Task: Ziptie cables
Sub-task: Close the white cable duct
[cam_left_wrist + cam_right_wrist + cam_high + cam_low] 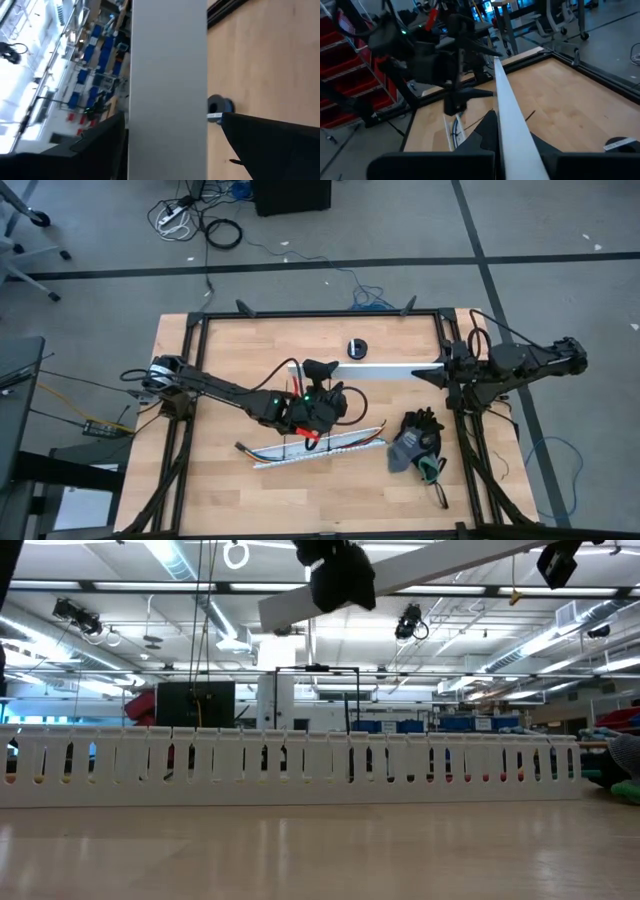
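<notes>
Left gripper (322, 395): near table centre in the high view, fingers spread wide in its wrist view, one either side of the flat grey-white plastic bar (167, 90) and clear of it; nothing held. The bar's far end runs toward 3 o'clock, to the right gripper (492, 131), which is parked at the table's 3 o'clock edge, fingers shut on the bar's end.

The cables (345, 442), a thin bundle of coloured wires, lie in the long white slotted plastic channel (300, 455) at 6 o'clock from the left gripper, just beside it. No zipties can be identified with certainty.

Risks, as judged:
- The bar is gripped at one end only; any right-arm motion could swing the free end into the left fingers.
- A descent toward the bundle risks striking the channel wall and shifting it; the wires are slack and may slip out.
- A small black round object (358, 348) and a dark glove (415, 442) lie on the table, well apart from the work.
</notes>
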Motion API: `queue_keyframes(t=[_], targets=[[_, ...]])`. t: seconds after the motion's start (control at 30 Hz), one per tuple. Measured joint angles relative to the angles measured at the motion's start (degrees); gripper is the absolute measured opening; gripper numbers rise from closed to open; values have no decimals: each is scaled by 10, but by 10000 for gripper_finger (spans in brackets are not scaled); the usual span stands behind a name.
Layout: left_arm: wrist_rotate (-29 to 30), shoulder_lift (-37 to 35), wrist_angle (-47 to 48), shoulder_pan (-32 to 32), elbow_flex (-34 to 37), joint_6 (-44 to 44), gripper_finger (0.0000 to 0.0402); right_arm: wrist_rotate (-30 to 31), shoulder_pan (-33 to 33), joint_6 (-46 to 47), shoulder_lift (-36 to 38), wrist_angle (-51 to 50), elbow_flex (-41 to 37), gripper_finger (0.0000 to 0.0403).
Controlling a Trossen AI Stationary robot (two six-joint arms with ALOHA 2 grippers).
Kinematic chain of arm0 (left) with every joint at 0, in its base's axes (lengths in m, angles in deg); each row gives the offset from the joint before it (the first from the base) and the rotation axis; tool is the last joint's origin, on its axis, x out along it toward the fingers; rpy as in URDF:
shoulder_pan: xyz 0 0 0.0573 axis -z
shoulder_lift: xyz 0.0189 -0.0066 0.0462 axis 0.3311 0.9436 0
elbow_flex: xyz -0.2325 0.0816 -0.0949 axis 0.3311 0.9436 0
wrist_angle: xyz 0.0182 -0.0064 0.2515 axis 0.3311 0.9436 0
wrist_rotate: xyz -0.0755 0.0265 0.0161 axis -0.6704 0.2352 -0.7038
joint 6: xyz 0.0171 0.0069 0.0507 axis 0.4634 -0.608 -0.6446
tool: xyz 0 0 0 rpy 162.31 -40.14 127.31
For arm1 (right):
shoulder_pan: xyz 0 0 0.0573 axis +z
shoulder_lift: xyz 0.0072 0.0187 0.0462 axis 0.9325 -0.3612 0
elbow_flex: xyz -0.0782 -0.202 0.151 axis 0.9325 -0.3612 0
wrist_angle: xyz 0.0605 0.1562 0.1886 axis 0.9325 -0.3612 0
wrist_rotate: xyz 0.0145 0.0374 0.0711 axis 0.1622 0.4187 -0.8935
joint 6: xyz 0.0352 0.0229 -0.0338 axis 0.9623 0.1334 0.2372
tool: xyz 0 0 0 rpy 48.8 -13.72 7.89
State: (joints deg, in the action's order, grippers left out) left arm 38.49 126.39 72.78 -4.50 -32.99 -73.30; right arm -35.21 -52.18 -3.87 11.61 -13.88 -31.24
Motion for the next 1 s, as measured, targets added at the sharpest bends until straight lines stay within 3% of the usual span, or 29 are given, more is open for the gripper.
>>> queue_keyframes(t=[0.1,0.2,0.33,0.5,1.0], targets=[[8,14,-1,-7,0,-11,328,-2,0,6,-9,13,0,0],[58,30,-2,-10,0,-61,328,-5,0,7,-20,24,0,0],[57,38,-8,-11,0,-54,328,-7,1,8,-28,27,0,0],[97,38,-41,-10,0,-56,323,-6,0,7,-26,27,0,0],[95,38,-42,-1,0,-54,281,-6,0,6,-26,25,0,0]])
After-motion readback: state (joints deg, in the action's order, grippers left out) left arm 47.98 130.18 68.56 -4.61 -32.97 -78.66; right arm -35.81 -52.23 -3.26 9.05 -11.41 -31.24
